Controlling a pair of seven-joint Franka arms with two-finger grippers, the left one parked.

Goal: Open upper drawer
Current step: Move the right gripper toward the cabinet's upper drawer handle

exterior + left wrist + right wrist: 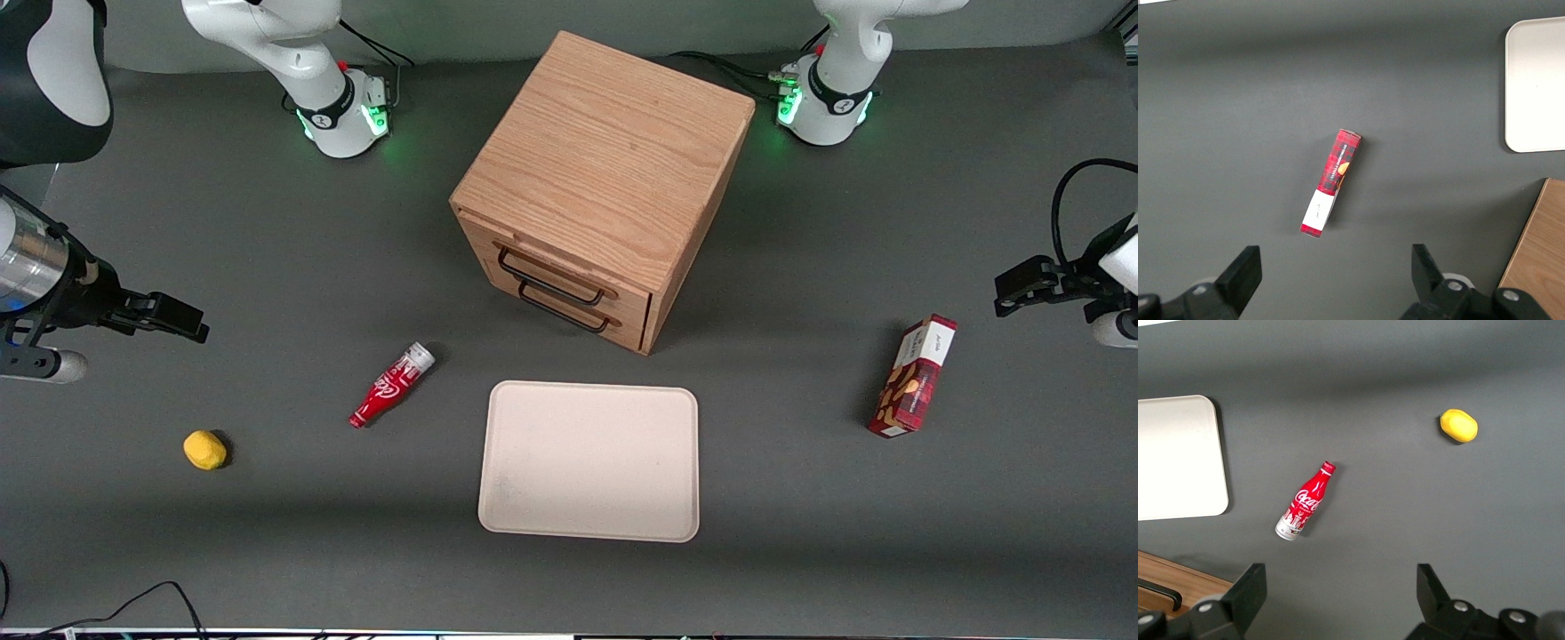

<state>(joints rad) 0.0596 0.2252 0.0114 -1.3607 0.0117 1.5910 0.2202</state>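
The wooden cabinet point(605, 169) stands at the table's middle, its two drawers facing the front camera at an angle. The upper drawer point(560, 267) is closed, with its thin black wire handle point(547, 277) above the lower drawer's handle point(562, 311). My right gripper point(173, 318) is open and empty, held above the table toward the working arm's end, well apart from the cabinet. In the right wrist view the gripper point(1338, 593) has its fingers wide apart over bare table, with a corner of the cabinet point(1171, 587) beside them.
A red cola bottle point(391, 384) lies between my gripper and the cabinet. A yellow lemon point(204, 450) lies nearer the front camera. A beige tray point(589, 460) lies in front of the cabinet. A red snack box point(914, 376) stands toward the parked arm's end.
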